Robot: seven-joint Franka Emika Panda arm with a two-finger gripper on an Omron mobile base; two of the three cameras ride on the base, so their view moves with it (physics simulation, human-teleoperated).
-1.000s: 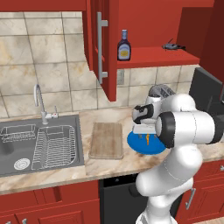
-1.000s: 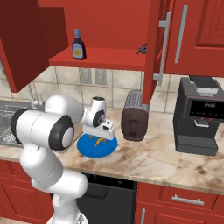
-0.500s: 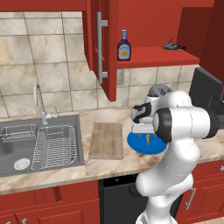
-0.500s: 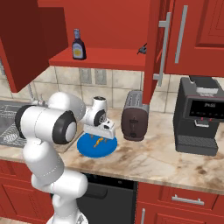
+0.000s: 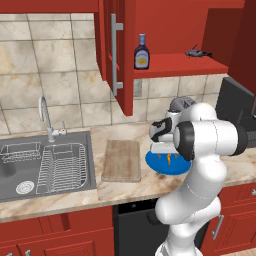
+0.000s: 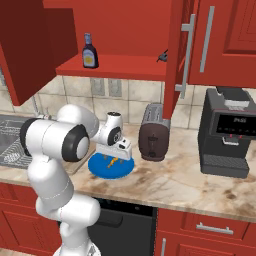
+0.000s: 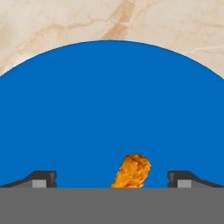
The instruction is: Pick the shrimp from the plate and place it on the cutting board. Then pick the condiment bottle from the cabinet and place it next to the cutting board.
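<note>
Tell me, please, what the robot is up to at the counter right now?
The arm's open claw hangs just over the blue plate, its two tips on either side of the small orange shrimp, which is not yet gripped. The wooden cutting board beside the plate has nothing on it. The condiment bottle stands on the shelf of the open red cabinet.
</note>
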